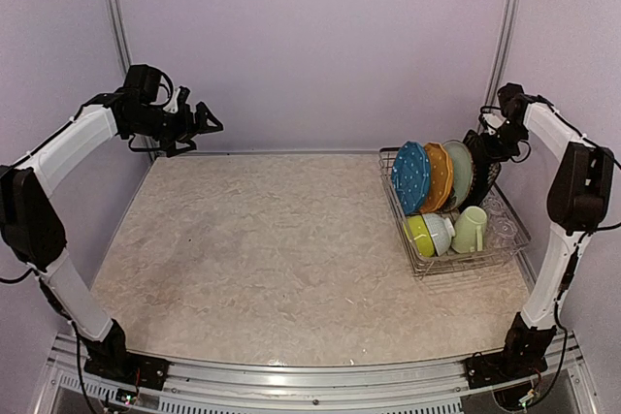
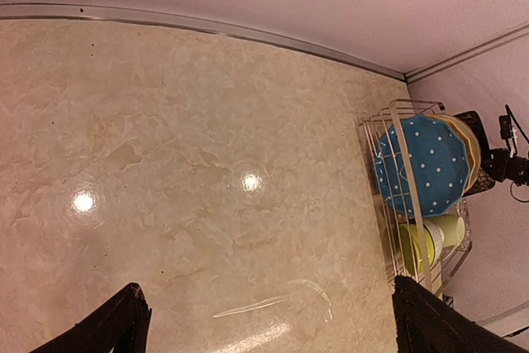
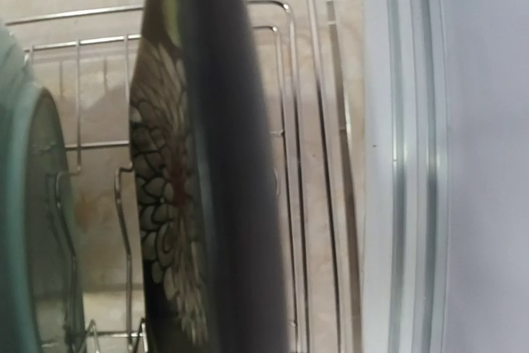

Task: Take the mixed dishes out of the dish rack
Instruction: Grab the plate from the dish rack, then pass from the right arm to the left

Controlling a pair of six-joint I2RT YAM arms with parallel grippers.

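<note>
At the dish rack's (image 1: 419,270) far end, the right tool (image 1: 488,155) pinches the black square plate (image 3: 211,204). Best lifted straight up, clear of the prongs; the left tool (image 1: 202,123) gapes empty

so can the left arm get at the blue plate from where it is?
Probably, at a stretch. The left hand is open and empty at the far left, and nothing stands on the table between it and the rack. The blue plate is the outermost, facing that side. Distance is the only doubt.
</note>
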